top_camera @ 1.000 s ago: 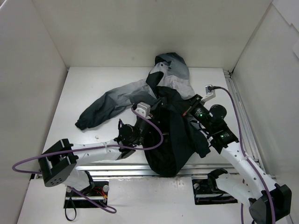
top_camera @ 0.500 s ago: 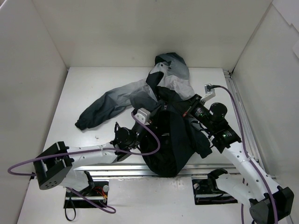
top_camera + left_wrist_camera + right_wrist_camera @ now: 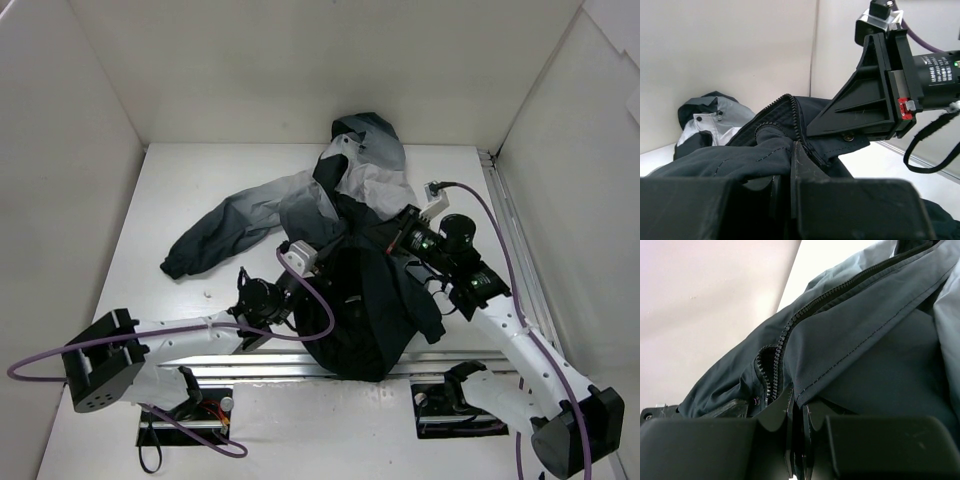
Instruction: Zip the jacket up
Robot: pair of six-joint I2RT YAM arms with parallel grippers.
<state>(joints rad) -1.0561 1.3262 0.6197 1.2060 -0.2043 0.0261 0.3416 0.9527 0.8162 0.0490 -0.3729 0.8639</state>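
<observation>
Roughly in the middle of the white table point(image 3: 200, 180), penned in by three white walls point(image 3: 300, 60) like the bottom of an open box, lies the jacket point(image 3: 345, 215), the only loose thing inside. Its hood point(image 3: 368, 135) points toward the far wall. One long sleeve point(image 3: 225, 230) runs out to the left of the jacket body, fading from light grey to dark at the cuff. The dark hem point(image 3: 355, 345) bulges at the near end and sags over the metal rail point(image 3: 250, 360) at the table's front edge.

Both arms reach into the jacket's dark front. The left gripper point(image 3: 322, 265) comes in from the jacket's left side, the right gripper point(image 3: 388, 240) from its right side, and the two are close together over the front opening.

From the left wrist, the left gripper point(image 3: 792, 150) is clenched, with a fold of dark cloth pinched between its fingers. Just above that fold the zipper point(image 3: 792, 112) teeth curve along a raised edge, and the right gripper point(image 3: 860, 110) presses against the cloth just to the right of them. The grey hood point(image 3: 705, 120) lies behind.

From the right wrist, the right gripper point(image 3: 796, 412) is also clamped tight, nipping the stitched edge of the jacket point(image 3: 865, 340). The zipper point(image 3: 790, 325) runs beside that edge, its lowest teeth parted in a small loop.
</observation>
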